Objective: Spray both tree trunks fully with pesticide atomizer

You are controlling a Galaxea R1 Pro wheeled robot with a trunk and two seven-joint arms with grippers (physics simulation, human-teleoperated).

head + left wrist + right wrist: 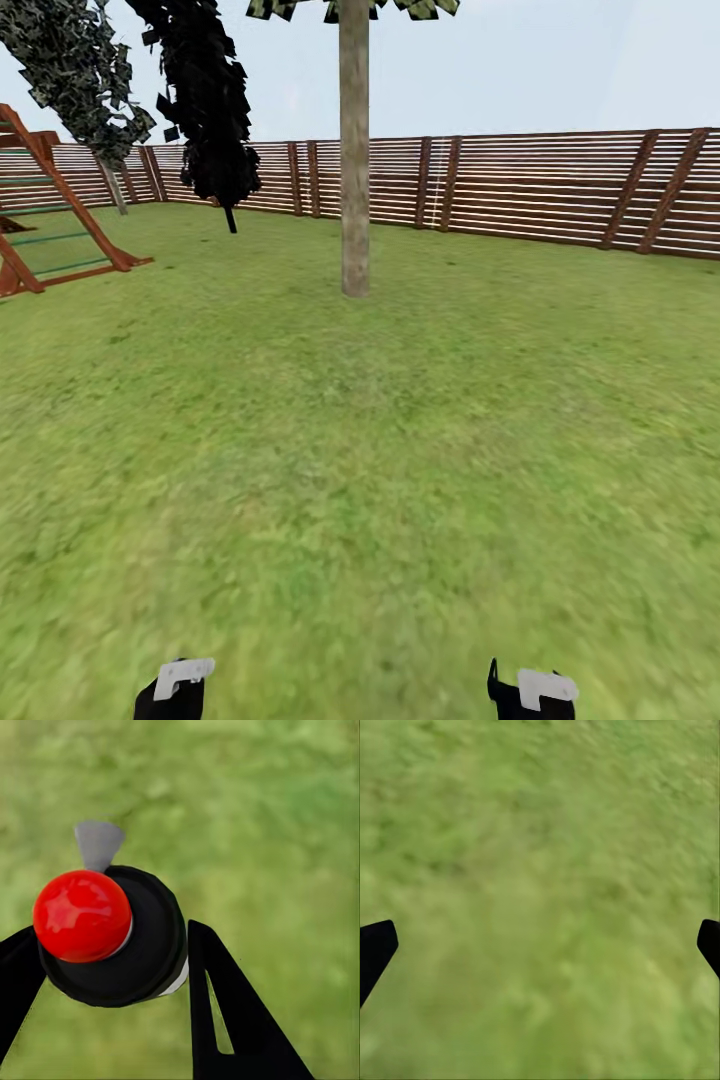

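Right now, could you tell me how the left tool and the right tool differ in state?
The left tool is shut on the atomizer, its red cap and black collar sitting between the fingers; the right tool holds nothing. The left fingers are close around that body; the right fingers are spread wide apart. Both hang over the lawn.

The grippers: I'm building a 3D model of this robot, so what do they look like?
In the head view, the left gripper and right gripper are matte black bodies, each topped by a small white plate. The left wrist view shows black, flat, tapering fingers, one with a narrow triangular cutout. In the right wrist view, plain black fingertips sit at either edge. No cables or markings are visible.
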